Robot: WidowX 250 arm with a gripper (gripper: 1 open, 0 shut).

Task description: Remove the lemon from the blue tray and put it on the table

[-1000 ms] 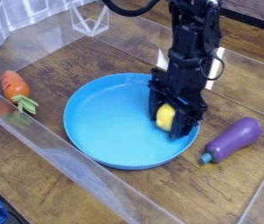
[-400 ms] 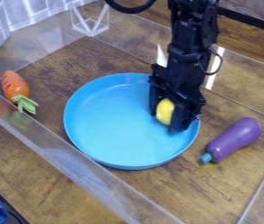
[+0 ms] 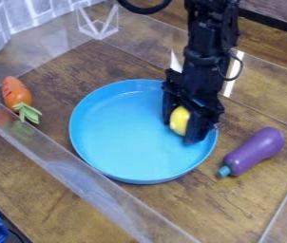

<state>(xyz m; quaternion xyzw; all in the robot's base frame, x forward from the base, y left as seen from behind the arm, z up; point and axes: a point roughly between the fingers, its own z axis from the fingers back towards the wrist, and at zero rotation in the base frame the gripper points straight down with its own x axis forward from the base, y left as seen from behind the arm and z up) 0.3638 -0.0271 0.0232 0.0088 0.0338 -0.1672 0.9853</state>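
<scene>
The blue tray (image 3: 121,142) is a large round dish in the middle of the brown wood-grain table (image 3: 108,66). At the tray's right side the small yellow lemon (image 3: 181,121) sits between the black fingers of my gripper (image 3: 184,126). The gripper points straight down from the black arm and is shut on the lemon, low inside the tray near its right rim. Part of the lemon is hidden by the fingers.
A purple eggplant (image 3: 253,151) lies on the table just right of the tray. An orange carrot (image 3: 17,95) lies at the left, near the clear plastic edging (image 3: 32,161). A clear plastic box (image 3: 102,21) stands at the back.
The gripper and lemon have shifted very slightly up and left since the earliest frame; between the last two frames nothing has visibly moved.
</scene>
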